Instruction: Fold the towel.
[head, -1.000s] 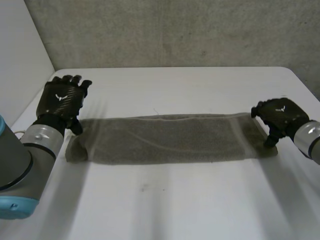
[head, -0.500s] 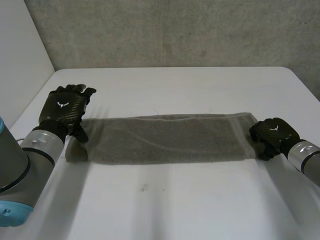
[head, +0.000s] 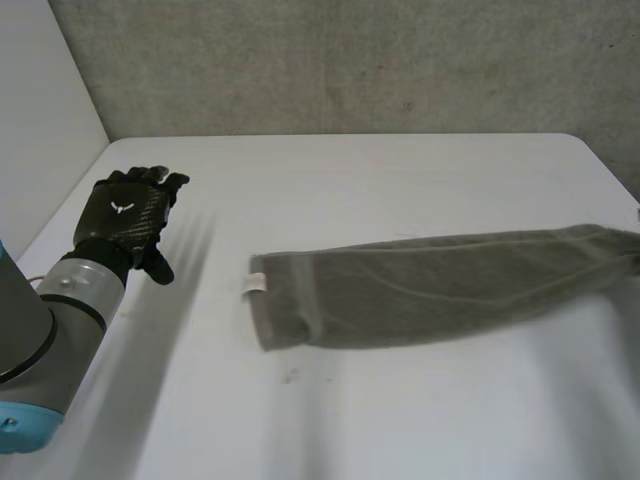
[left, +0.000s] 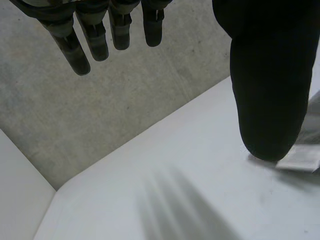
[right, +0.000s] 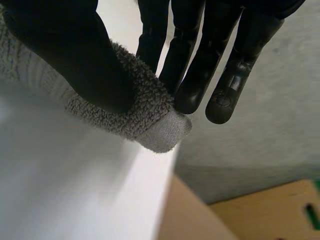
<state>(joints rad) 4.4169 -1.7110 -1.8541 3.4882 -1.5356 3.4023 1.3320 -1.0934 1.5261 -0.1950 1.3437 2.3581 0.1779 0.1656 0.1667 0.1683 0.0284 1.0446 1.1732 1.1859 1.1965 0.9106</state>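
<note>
**Head view.** The towel (head: 440, 285), a long grey-green band, lay across the right half of the white worktop (head: 400, 180). Its free short end rested near the worktop's middle. There a small white label (head: 256, 283) stood out at the far corner of that end. From this end the band ran slightly away from the camera to the worktop's right edge. The left hand (head: 130, 215) was at the left side of the worktop, well apart from the towel's free end. A grey wall (head: 350, 60) closed the scene behind the worktop.

**Left wrist view.** The left hand (left: 270, 75) was released: its fingers (left: 95, 37) were straight and slightly spread, pointing toward the wall, and the thumb stood apart from them. It grasped nothing. The label (left: 300, 159) lay on the worktop just beyond the thumb's tip as seen from here.

**Right wrist view.** The right hand (right: 75, 55) grasped the towel (right: 145, 107) at its other short end. The thumb pressed the fleecy cloth against the fingers (right: 200, 55), which were nearly straight. The smooth hem (right: 167, 132) at the corner stuck out just past the thumb. This held end was at the edge of the worktop.
</note>
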